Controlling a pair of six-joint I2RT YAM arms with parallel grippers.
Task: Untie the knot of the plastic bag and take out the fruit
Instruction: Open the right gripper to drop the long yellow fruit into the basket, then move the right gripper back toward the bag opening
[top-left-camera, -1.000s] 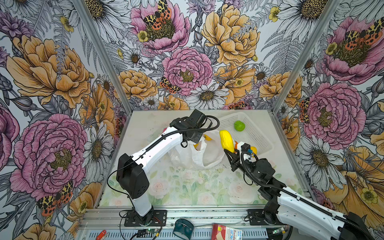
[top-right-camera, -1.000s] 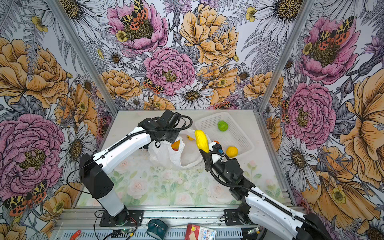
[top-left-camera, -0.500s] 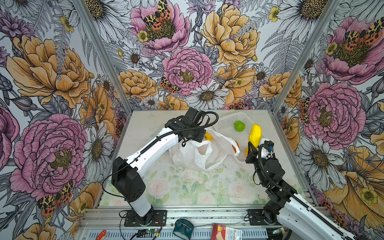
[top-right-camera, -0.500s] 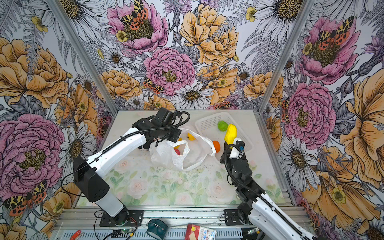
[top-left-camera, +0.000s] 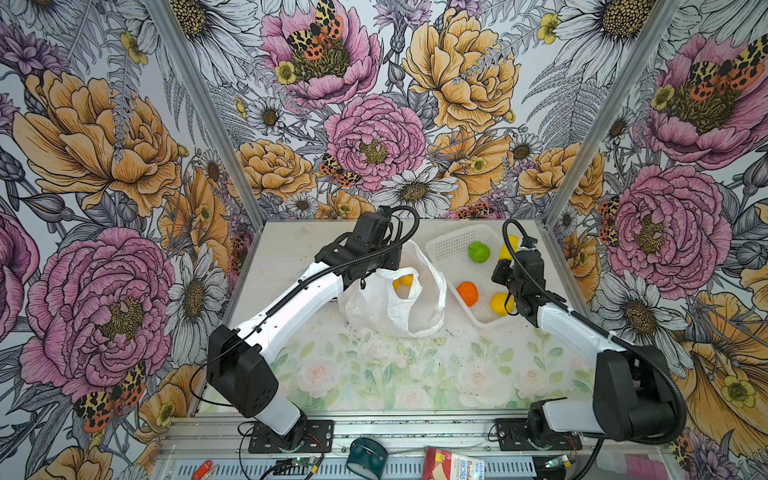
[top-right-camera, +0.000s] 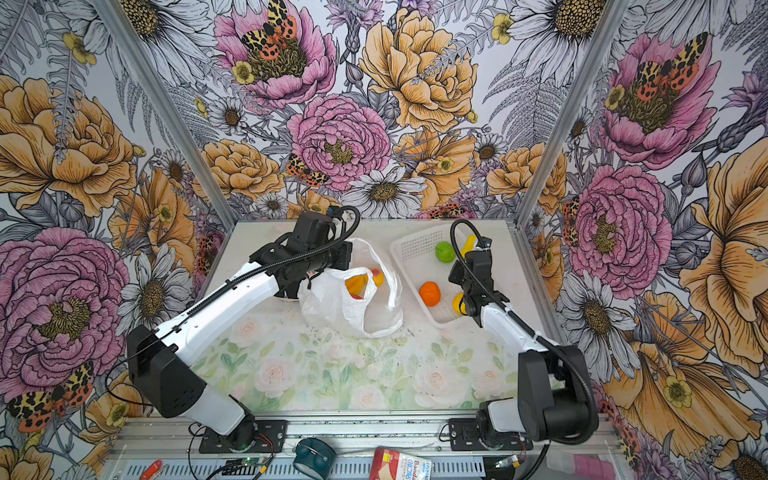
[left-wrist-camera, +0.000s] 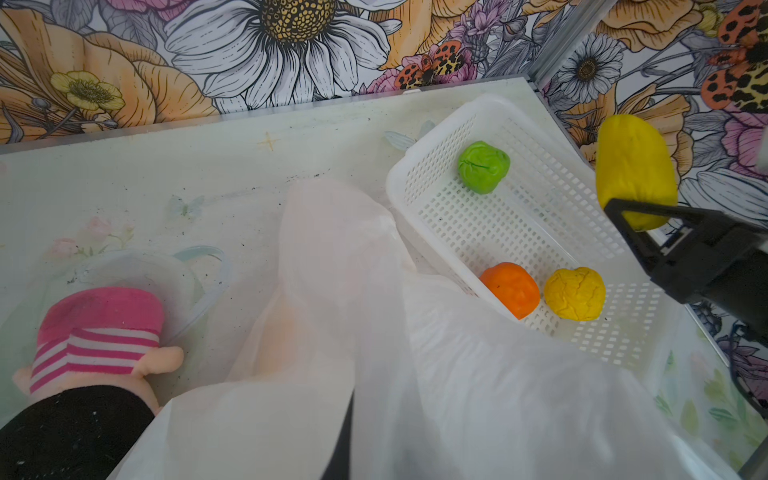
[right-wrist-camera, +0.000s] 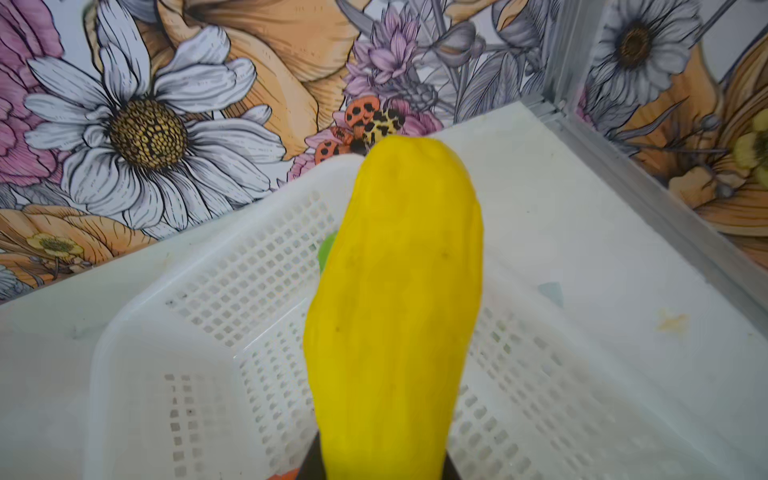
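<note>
The plastic bag (top-left-camera: 390, 307) sits slumped right at my left gripper (top-left-camera: 392, 266), which is pinched fully closed on a fold of its rim and holds the mouth up and open. I see no knot; the handles hang loose, so I judge the untying done. A second ago this bag was just beside my right gripper (top-left-camera: 510, 259); now it is well apart from it, off toward my left arm.

The white basket (top-left-camera: 453, 245) has taken its place. It now lies directly beneath my right gripper, where half a second ago I was only crossing its near rim.

The long yellow fruit (right-wrist-camera: 395, 299) has travelled with me. My right jaws are closed narrowly around its lower end, and it stands upright above the basket's far side, not touching the mesh.

Below the fruit I carry, a green fruit (top-left-camera: 478, 252), an orange fruit (top-left-camera: 467, 293) and a round yellow fruit (top-left-camera: 500, 303) lie in the basket, unmoved over the last second.

Beyond my left fingers, more yellow-orange fruit (top-left-camera: 403, 282) shows through the bag's mouth. So this carry looks nearly finished, needing only a release, and further trips remain.
</note>
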